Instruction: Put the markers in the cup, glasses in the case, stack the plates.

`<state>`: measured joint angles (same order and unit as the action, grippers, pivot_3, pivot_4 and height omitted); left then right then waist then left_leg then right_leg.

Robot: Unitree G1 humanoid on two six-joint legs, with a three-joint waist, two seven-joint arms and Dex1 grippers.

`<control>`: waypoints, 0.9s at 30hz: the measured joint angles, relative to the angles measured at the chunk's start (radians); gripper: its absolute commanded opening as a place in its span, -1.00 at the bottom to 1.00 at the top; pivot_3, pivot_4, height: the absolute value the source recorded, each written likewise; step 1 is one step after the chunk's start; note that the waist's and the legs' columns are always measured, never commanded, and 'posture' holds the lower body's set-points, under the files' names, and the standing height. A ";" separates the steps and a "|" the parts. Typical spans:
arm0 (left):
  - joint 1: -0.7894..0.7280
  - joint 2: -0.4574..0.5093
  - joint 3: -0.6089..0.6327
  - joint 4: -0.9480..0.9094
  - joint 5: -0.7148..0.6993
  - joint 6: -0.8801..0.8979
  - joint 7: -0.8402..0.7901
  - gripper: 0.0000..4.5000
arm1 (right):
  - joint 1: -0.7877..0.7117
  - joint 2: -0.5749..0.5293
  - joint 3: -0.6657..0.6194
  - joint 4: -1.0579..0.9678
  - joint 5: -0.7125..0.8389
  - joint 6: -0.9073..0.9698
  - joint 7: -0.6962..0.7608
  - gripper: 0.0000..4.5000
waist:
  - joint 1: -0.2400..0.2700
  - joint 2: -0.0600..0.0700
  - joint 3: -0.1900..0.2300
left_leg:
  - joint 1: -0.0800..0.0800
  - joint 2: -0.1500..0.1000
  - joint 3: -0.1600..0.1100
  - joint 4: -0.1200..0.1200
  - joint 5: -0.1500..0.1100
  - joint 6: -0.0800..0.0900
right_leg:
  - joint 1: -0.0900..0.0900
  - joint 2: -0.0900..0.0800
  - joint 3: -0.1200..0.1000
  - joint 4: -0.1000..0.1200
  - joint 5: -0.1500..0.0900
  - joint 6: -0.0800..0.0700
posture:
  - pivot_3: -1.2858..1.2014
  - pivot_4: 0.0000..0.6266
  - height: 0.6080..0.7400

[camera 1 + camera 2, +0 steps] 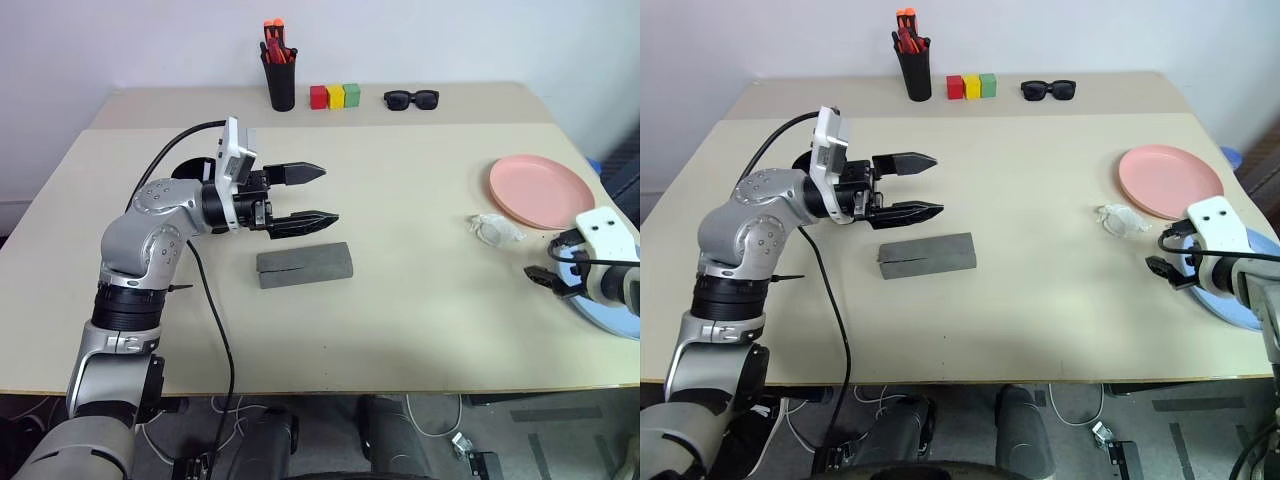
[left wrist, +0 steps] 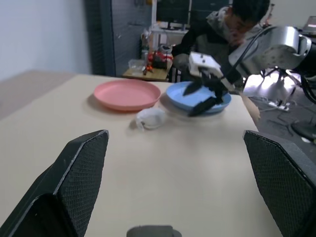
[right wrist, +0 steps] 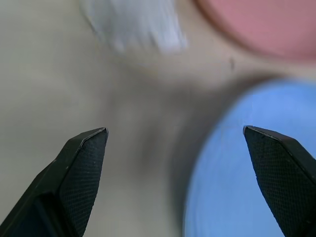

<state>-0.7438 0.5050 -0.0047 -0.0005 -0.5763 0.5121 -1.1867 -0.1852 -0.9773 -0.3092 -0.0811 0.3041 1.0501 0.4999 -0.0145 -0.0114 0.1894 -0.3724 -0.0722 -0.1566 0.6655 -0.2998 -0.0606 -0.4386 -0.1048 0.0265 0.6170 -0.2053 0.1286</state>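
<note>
The grey case lies closed in the middle of the table. My left gripper hovers well above the table, open and empty, pointing right. Behind my left arm, part of the black cup shows. The pink plate rests at the right. The light blue plate lies nearer the table's right edge, apart from the pink one. My right gripper is open and empty, low over the blue plate's near-left rim. The markers and the glasses are visible.
A crumpled white wad lies just left of the pink plate. At the back stand a black pen holder with orange-red pens, three coloured blocks and black sunglasses. A person sits beyond the table's right end.
</note>
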 measured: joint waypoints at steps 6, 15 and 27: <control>0.027 0.033 -0.002 0.010 0.006 -0.019 -0.027 1.00 | 0.024 0.038 -0.036 0.057 -0.023 0.014 -0.043 0.43 | 0.002 0.000 0.000 | 0.000 0.000 0.000 0.000 0.000 0.000 | 0.000 0.000 0.000 0.000 0.000 0.000 | 0.03 -0.52 1.00; 0.044 0.062 -0.006 -0.003 -0.011 0.028 -0.034 1.00 | -0.037 0.059 -0.062 0.068 -0.026 0.011 -0.065 -0.96 | -0.002 0.000 0.000 | 0.002 0.000 0.000 0.001 0.000 0.000 | 0.002 0.000 0.000 0.000 0.000 0.000 | 0.03 -0.52 1.00; 0.053 0.063 0.014 -0.002 -0.029 0.035 0.001 1.00 | -0.294 0.088 -0.016 0.152 -0.067 -0.179 -0.107 -0.96 | -0.002 0.001 0.000 | 0.002 0.001 0.000 0.000 0.000 0.000 | 0.002 0.001 0.000 -0.001 0.000 0.000 | 0.03 -0.52 1.00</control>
<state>-0.6904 0.5678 0.0092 -0.0024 -0.6052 0.5469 -1.1854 -0.4793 -0.8893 -0.3248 0.0705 0.2375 0.8712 0.3928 -0.0165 -0.0101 0.1893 -0.3708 -0.0717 -0.1568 0.6658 -0.3001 -0.0602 -0.4364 -0.1042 0.0266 0.6159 -0.2053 0.1286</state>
